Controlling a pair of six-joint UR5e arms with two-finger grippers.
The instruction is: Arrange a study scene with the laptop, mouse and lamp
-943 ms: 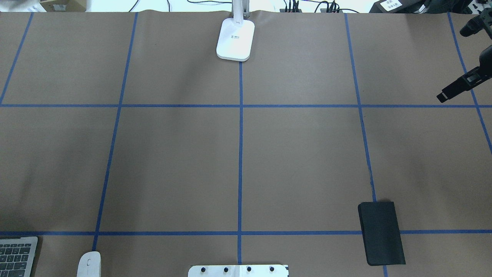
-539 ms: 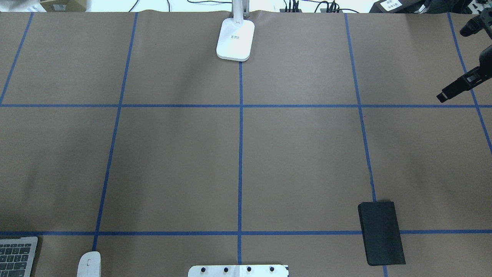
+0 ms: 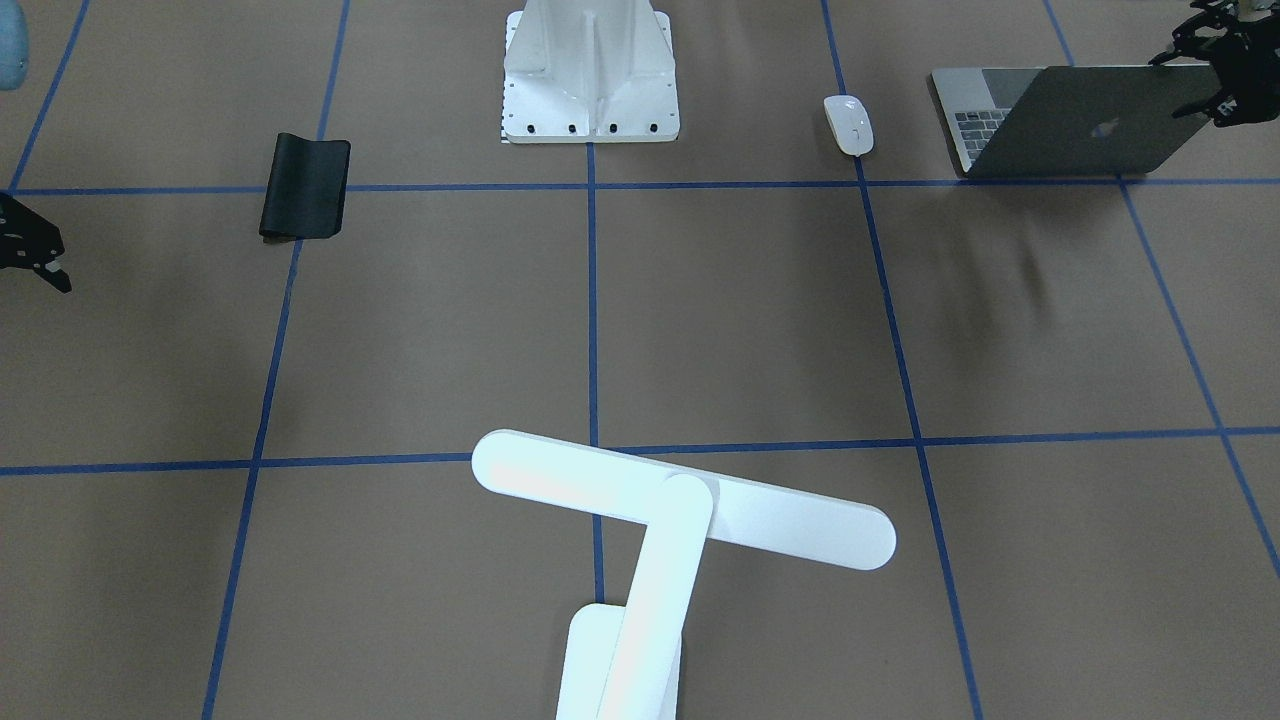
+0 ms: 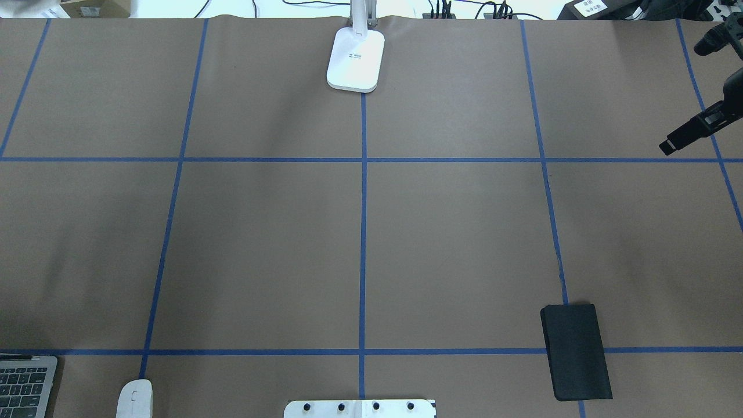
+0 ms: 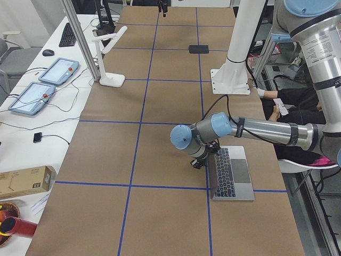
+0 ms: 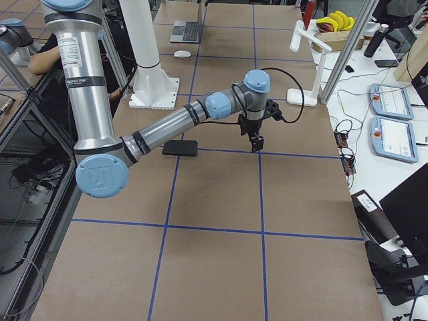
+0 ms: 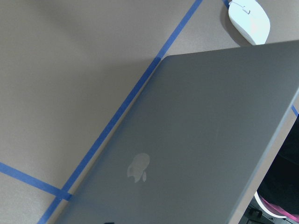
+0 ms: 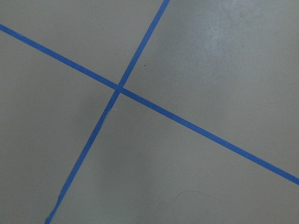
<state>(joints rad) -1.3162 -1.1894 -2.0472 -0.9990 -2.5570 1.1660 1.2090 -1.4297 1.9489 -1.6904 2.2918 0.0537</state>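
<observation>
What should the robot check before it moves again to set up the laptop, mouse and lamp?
1. Laptop open: ok. The laptop has its lid up and its keys show.
2. Left hand gripping the lid: no. It is at the lid's top corner, but its fingers are open.
3. Mouse clear of the laptop: ok. The mouse lies apart, beside it.
4. Lamp standing: ok. The lamp is upright at the table's far edge.
5. Right hand out of the way: ok. It hangs on the other side of the table from the laptop.
</observation>
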